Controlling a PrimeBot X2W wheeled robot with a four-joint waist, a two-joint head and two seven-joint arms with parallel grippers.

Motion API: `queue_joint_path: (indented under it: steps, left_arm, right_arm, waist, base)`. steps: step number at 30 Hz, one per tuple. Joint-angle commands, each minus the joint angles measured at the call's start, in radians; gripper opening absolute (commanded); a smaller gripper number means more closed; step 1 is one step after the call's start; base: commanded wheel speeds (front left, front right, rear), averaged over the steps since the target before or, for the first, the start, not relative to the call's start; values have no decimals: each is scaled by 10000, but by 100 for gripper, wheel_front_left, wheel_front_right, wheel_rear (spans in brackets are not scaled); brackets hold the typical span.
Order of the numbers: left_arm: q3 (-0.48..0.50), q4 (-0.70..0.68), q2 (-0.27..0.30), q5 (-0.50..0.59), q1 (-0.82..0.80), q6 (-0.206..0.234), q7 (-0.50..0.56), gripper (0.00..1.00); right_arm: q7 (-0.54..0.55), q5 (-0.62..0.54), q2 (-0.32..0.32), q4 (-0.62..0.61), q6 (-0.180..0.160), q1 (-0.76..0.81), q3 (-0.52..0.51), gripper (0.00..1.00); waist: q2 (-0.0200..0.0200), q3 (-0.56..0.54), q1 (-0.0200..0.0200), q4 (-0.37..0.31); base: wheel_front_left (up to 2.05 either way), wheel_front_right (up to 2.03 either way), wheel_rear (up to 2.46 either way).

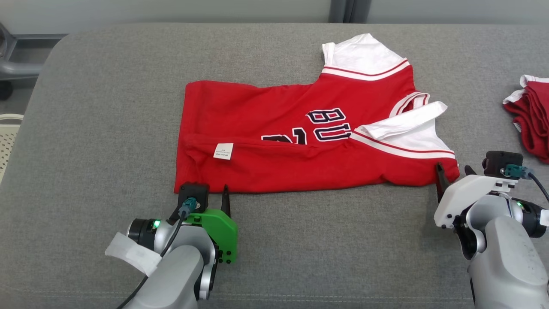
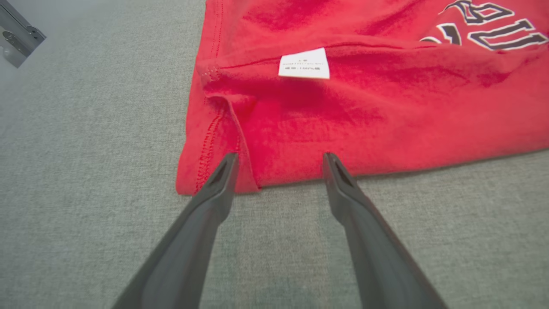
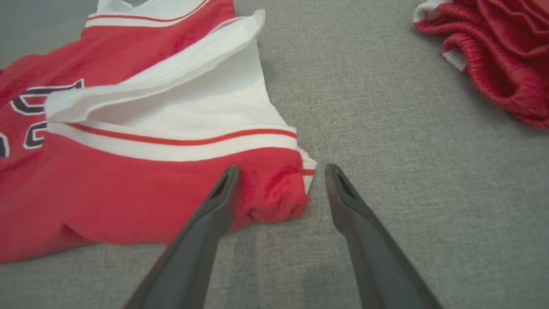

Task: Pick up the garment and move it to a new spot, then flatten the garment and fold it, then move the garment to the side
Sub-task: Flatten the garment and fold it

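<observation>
Garment, a red short-sleeved cotton jersey with white sleeves and dark lettering (image 1: pixel 300 141), lay at the middle of the grey fabric-covered surface (image 1: pixel 107 107), hem toward 9 o'clock and collar toward 3 o'clock. Its near long edge looked already turned over, with a small white label (image 1: pixel 223 151) showing on the flap, so I judged the folding step to be in hand. The left claw (image 2: pixel 279 156) stood wide and held nothing, its tips over the hem corner at the jersey's 7 o'clock. The right claw (image 3: pixel 282 168), equally wide and empty, straddled the bunched shoulder corner at 5 o'clock. A second heap of red-and-white cloth (image 1: pixel 529 124) sat well apart at 3 o'clock. The next move likely called for both claws to drop, pinch those near corners, and carry the edge evenly toward 12 o'clock, without dragging the loose white sleeve (image 1: pixel 403 122).
</observation>
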Motion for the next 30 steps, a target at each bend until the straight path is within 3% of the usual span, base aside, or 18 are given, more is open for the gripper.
queue_joint_path:
  steps: [1,20,24,27,30]
  left_arm:
    - [-7,121,-14,37,-123,88,-44,100]
    - [265,1119,17,-197,-381,391,-582,100]
    - [302,1232,65,-233,-524,314,-631,100]
    - [266,1296,81,-217,-631,264,-617,100]
    - [181,1383,51,-209,-711,175,-535,100]
  right_arm:
    - [3,76,-5,146,-2,-90,109,100]
    - [-294,-22,-8,980,-2,-388,361,100]
    - [-341,-30,-7,1120,-2,-487,341,97]
    - [-337,-18,-7,1216,-2,-537,289,83]
    - [-303,15,-5,1317,-2,-616,216,78]
  waist:
    - [0,-10,0,18]
    - [0,94,0,-43]
    - [0,179,0,-50]
    - [0,214,0,-57]
    - [0,246,0,-49]
  base:
    - [0,0,0]
    - [0,0,0]
    - [0,0,0]
    - [0,0,0]
    - [0,0,0]
